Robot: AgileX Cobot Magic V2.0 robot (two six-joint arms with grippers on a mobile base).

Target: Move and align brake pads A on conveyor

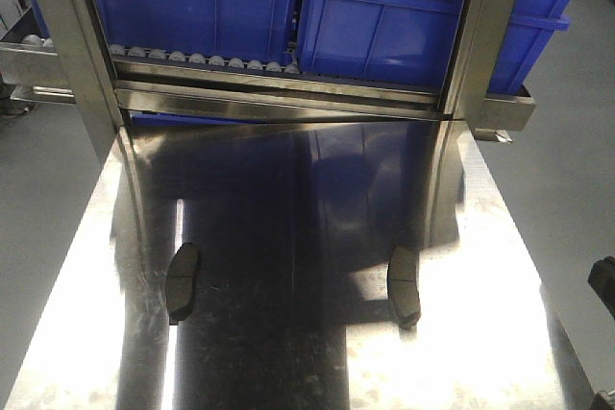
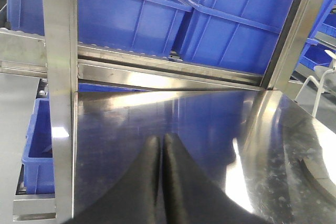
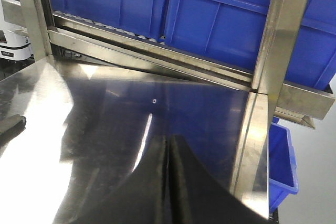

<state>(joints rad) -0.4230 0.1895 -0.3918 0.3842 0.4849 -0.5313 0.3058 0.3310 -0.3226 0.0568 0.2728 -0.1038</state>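
Fingers of my left gripper (image 2: 161,141) and right gripper (image 3: 169,140) are pressed together, empty. Left brake pad (image 1: 183,281) and right brake pad (image 1: 404,285) lie well apart on the steel tabletop (image 1: 288,362). They look stiff, dense, likely to skate there; I'd pinch each across its narrow middle.

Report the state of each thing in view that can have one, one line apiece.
Left gripper: shut, empty.
Right gripper: shut, empty.
Left pad: lying on the steel table, not gripped.
Right pad: lying on the steel table, not gripped.
Left bin: holds something red.
Right bin: contents hidden.
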